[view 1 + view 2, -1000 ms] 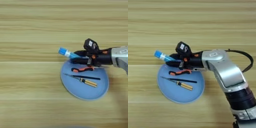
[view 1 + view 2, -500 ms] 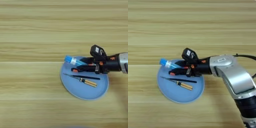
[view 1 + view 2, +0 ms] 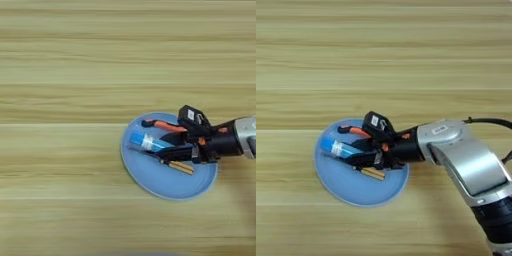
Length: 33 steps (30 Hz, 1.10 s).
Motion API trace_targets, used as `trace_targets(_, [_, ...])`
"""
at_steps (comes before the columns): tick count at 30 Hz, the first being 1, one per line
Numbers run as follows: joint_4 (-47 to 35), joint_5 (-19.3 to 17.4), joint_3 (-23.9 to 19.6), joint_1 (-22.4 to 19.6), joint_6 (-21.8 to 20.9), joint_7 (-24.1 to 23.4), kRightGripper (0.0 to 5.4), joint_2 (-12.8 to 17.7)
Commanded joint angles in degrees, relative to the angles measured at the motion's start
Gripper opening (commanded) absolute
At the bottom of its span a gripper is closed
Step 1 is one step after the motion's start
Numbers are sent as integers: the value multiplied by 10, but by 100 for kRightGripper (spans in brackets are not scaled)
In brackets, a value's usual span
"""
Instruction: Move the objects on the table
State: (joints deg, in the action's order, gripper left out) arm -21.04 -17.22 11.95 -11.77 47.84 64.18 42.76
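Left eye view. The bench (image 3: 65, 60) is a broad light-wood top with plank grain running across. A blue oval plate (image 3: 150, 177) lies right of centre, flat on the wood. The right arm enters from the right edge, silver forearm (image 3: 246, 142) leading to the black gripper (image 3: 167, 150), which sits low over the plate. The blue tube (image 3: 146, 141) is held above the plate, upper left part, its capped end pointing left and its other end running in between the gripper's black fingers (image 3: 175, 152); the fingers appear pressed onto that end, pinching the tube. The orange-handled pliers (image 3: 162, 125) lie along the plate's upper rim, just above the tube, partly covered by the gripper body. The screwdriver (image 3: 179, 167) lies below the tube, its tan handle showing just under the fingers; its thin shaft is mostly hidden.

Right eye view. Same layout, seen further right. The plate (image 3: 343, 192) sits left of centre. The tube (image 3: 341, 149) is held above the plate's upper left, one end within the gripper (image 3: 363, 157). The pliers (image 3: 356, 131) lie at the upper rim, touching or nearly touching the gripper housing; which, cannot be told. The screwdriver (image 3: 373, 173) handle shows beneath the fingers. The forearm (image 3: 461, 155) runs right and down toward the lower right corner, with a black cable (image 3: 488, 121) above it.
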Motion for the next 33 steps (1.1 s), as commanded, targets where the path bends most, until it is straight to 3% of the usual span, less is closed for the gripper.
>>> trace_targets(1, [-4,5,-2,-16,-21,-8,140,24])
trace_targets(16, [5,8,23,-6,-24,17,140,46])
trace_targets(33, [54,21,47,-10,-30,21,140,39])
